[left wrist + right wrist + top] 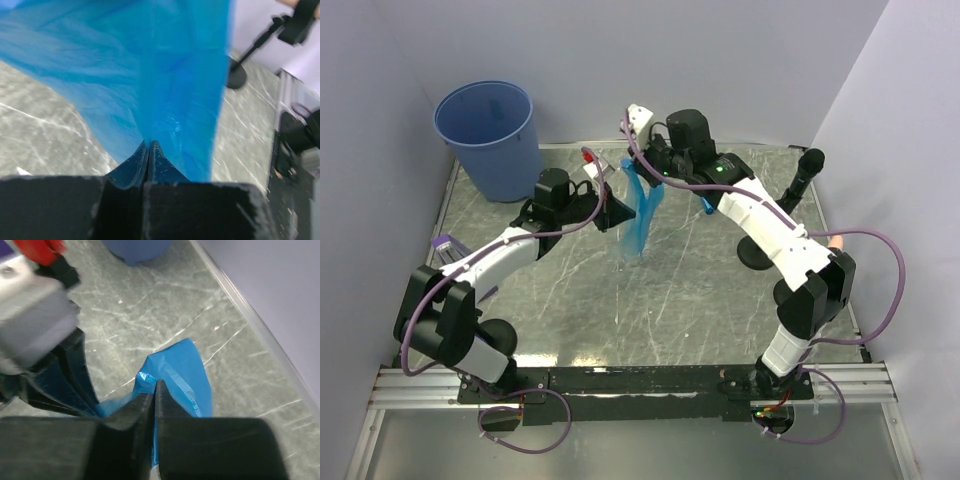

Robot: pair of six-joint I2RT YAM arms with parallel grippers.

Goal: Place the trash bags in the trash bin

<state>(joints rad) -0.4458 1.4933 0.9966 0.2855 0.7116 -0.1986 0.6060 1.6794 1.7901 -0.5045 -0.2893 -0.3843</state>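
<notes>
My left pincer point(617, 214) is clamped fully closed on the trash bag point(642, 212). The left wrist view shows both fingers point(135, 167) pressed together with blue film pinched between them, and the bag fills most of the upper frame. My right pincer point(638, 168) is closed tight on the same bag, at its upper end. In the right wrist view blue plastic is bunched at the fingertips point(142, 405) and spills out to the upper right of them. In the top view the bag hangs just above centre frame, held between the two pincers: the right one at its top, the left one lower down on its left side. I can't tell if its lower tip touches the table point(700, 300). The trash bin point(505, 160) stands upright in the upper left of the top view, at the far corner of the table, well apart from the bag. A black stand point(798, 178) sits at the right of the frame.
</notes>
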